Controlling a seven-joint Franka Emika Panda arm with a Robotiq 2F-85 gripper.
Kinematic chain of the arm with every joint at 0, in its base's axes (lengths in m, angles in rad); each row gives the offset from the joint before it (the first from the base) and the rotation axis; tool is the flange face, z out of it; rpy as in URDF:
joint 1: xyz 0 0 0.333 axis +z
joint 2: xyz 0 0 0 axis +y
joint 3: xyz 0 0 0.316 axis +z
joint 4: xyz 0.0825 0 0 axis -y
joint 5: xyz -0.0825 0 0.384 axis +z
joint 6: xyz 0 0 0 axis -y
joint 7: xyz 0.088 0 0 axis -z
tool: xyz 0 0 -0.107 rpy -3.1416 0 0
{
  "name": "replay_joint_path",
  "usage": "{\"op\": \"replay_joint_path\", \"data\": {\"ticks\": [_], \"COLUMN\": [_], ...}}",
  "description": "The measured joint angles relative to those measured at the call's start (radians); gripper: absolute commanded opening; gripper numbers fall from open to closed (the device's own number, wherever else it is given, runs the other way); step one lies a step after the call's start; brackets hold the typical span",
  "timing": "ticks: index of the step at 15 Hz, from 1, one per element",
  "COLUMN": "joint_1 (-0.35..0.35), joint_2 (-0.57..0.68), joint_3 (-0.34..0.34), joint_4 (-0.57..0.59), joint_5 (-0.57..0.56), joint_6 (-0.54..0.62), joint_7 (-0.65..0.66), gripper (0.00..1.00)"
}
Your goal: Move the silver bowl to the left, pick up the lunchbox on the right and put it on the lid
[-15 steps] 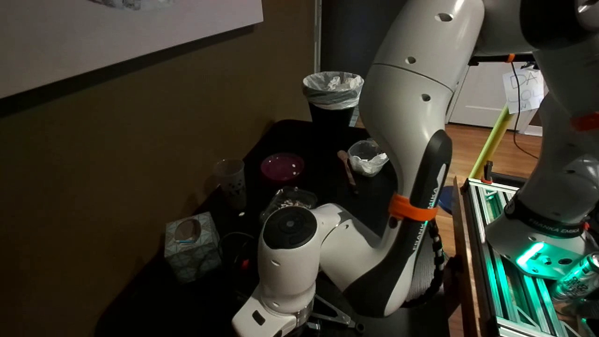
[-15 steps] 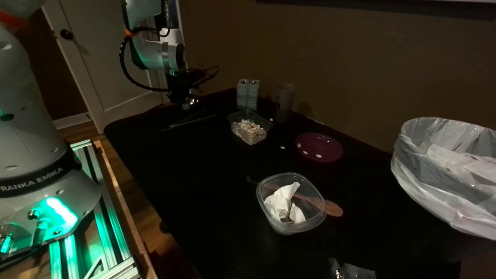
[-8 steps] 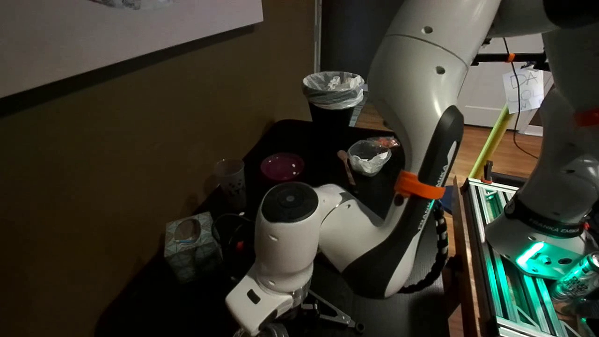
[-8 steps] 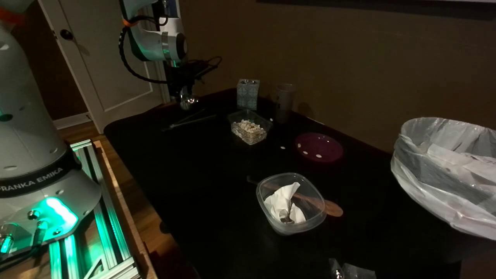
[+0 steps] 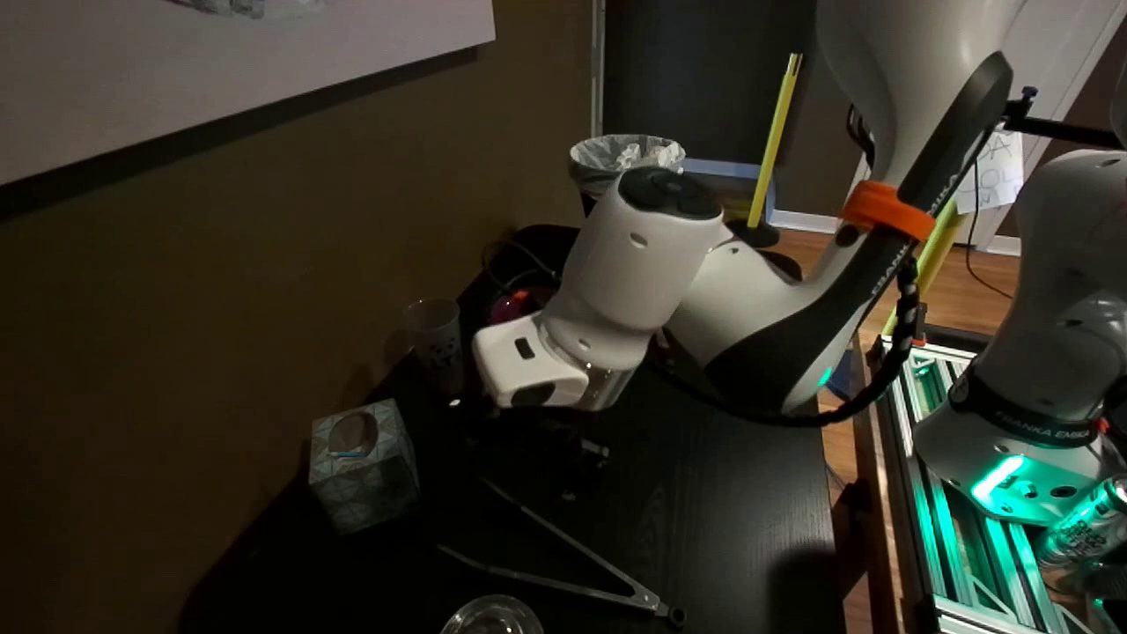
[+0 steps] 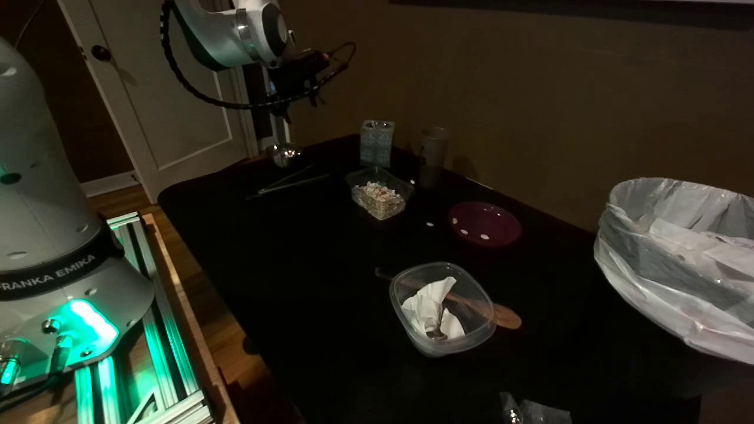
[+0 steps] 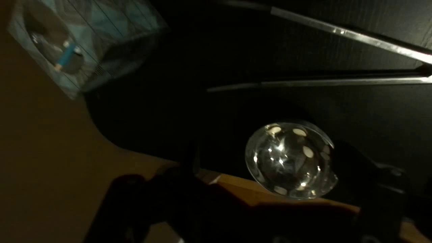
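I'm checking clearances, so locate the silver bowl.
In the wrist view, the silver bowl is right of centre, just below the open tongs and by the edge of the table.

Silver bowl (image 5: 491,616) sits at the near end of the table (image 5: 704,493), between wall-side and robot-side edges; its lower part out of view. Tongs (image 5: 638,599) lie spread just beside it, hinge toward the robot-side edge, tips toward the wall-side edge. Tool (image 5: 579,475) hangs over the table, apart from the bowl, too dark for detail. Patterned box (image 5: 365,475) and cup (image 5: 434,339) upright along the wall-side edge, cup nearer the far edge. Purple dish (image 5: 507,311) toward the far edge, mostly hidden by the arm (image 5: 638,255). Lined bin (image 5: 603,160) at the far edge, partly hidden too.
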Motion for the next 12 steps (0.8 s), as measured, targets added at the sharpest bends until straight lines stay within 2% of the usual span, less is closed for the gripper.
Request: {"op": "replay_joint_path", "data": {"ticks": [2, 6, 8, 12], "joint_1": [0.017, 0.028, 0.027, -0.017], "joint_2": [-0.053, -0.069, -0.067, -0.063], "joint_3": [-0.049, -0.064, -0.107, -0.207], "joint_4": [-0.036, -0.044, -0.029, -0.028], "joint_5": [-0.024, -0.025, -0.025, -0.022], "joint_6": [0.004, 0.004, 0.003, 0.004], "joint_7": [0.060, 0.100, 0.173, 0.273], "gripper": [1.00, 1.00, 1.00, 1.00]}}
